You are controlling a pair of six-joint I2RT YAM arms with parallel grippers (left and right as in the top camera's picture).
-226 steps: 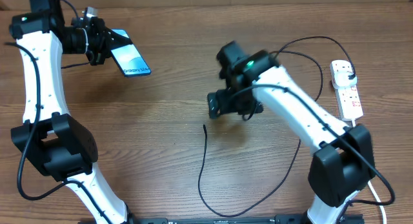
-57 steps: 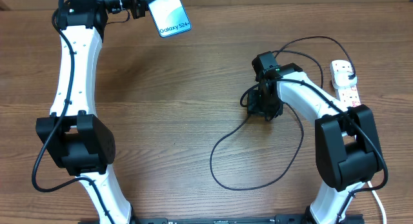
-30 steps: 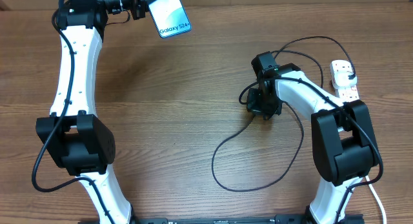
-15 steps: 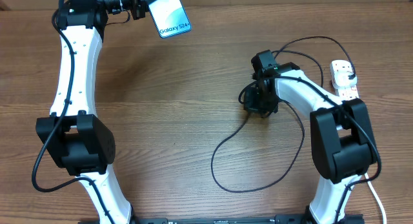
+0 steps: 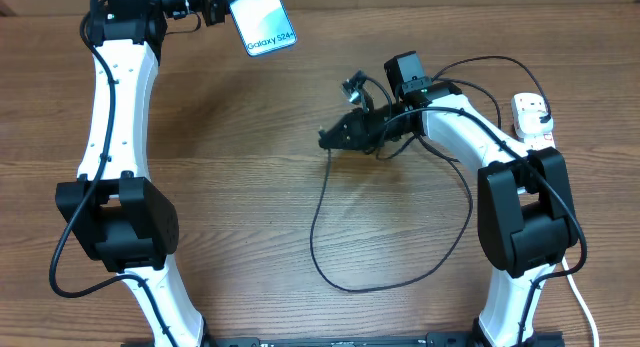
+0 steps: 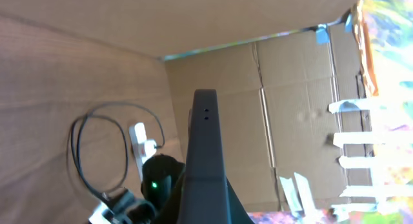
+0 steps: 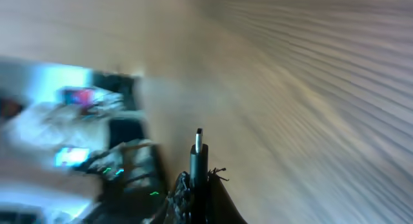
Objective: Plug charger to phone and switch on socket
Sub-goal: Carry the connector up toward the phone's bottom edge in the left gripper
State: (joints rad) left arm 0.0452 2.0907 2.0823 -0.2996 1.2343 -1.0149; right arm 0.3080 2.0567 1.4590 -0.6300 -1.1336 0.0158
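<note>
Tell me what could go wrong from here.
The thin black charger cable lies in a wide loop toward the white power strip; carrying it could pull it taut. Only a short connector tip shows past the right claw, and the blue-screened phone hangs far off, so alignment may miss.

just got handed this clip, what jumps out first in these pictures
The lit blue phone stands out, held up by the left gripper at the back, just left of the middle. In the middle, the right gripper pinches the charger near its connector, black cable looping toward the near edge. The white socket lies far right.
</note>
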